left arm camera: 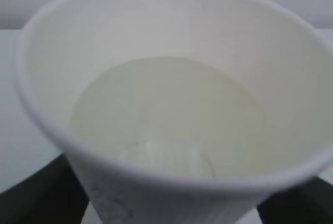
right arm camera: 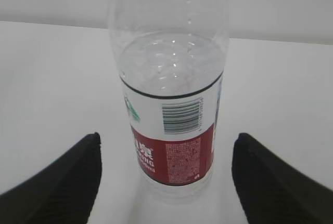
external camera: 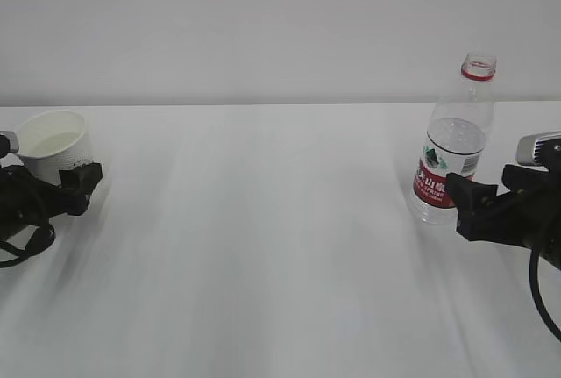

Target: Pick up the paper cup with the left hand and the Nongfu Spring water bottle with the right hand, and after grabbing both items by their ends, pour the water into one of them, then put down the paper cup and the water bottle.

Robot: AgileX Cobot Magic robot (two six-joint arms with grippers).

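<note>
Paper cup (external camera: pixel 54 145) and bottle (external camera: pixel 454 154) are both down, both grippers (external camera: pixel 83 187) (external camera: pixel 465 210) wide open holding nothing, so back straight out without nudging either.

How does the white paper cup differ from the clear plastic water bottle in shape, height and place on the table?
The white tapered paper cup is short, opaque and wide-mouthed; the clear ribbed plastic bottle with the red label is taller, see-through and narrow-necked. The cup stands at the far left of the white table, the bottle at the right. Both stand upright, uncovered, and hold clear water.
</note>
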